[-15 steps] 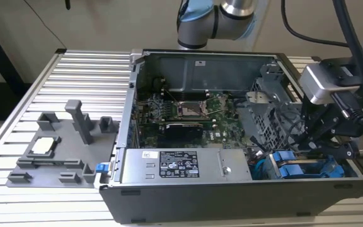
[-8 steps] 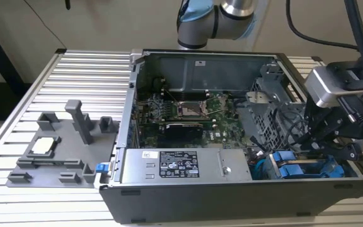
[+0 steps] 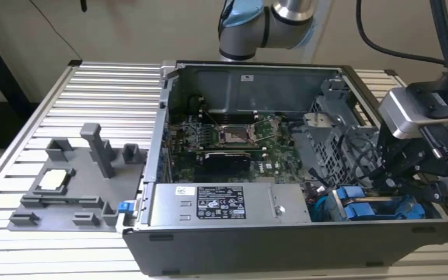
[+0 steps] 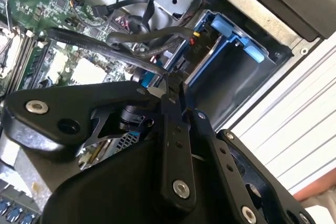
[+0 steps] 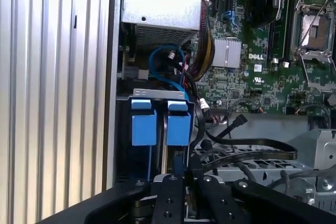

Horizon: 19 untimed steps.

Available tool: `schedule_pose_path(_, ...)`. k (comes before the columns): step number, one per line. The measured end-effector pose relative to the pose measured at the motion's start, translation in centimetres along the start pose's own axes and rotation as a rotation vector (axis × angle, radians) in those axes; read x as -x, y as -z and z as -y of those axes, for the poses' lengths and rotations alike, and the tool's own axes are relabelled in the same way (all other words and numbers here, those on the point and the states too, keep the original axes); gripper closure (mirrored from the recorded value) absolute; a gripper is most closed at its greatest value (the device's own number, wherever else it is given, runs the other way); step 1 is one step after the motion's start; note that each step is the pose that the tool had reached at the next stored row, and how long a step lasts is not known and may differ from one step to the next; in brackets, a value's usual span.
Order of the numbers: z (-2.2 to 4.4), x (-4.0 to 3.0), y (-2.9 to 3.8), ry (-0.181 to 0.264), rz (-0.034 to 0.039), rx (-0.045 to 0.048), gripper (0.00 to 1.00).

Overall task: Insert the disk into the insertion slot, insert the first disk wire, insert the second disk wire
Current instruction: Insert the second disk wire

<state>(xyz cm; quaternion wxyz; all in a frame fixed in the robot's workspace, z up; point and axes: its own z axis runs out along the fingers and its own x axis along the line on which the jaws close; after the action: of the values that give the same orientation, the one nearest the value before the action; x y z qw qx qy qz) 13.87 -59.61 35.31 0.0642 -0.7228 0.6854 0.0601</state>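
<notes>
slatted table [image 3: 91, 81]; gripper [image 4: 170, 85] seemingly clenched on a wire [image 4: 105, 45] beside the disk [image 5: 178, 124].

An open grey metal computer case [image 3: 286, 245] sits on the ribbed aluminium desk [image 3: 107, 81]. Inside it, a green motherboard [image 3: 232, 137] lies at 12 o'clock of the grey labelled power-supply box [image 3: 220, 204]. A grey plastic fixture tray [image 3: 68, 186] rests at 9 o'clock of the case.

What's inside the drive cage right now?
In the first wrist view, two blue carrier ends sit side by side inside the drive cage, black and blue cables beside them. The drives themselves are hidden deeper inside. The gripper hangs over the cage.
</notes>
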Motion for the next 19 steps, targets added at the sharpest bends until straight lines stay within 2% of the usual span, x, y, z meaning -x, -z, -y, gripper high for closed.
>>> schedule_pose_path(4, 0.08, -0.25, -0.27, 0.0, 0.0034, -0.0007, 0.84)
schedule_pose_path(11, 0.34, -0.35, -0.57, -0.032, 0.0032, -0.0065, 0.84)
schedule_pose_path(19, 0.35, -0.36, -0.84, -0.047, 0.0057, -0.0098, 0.84)
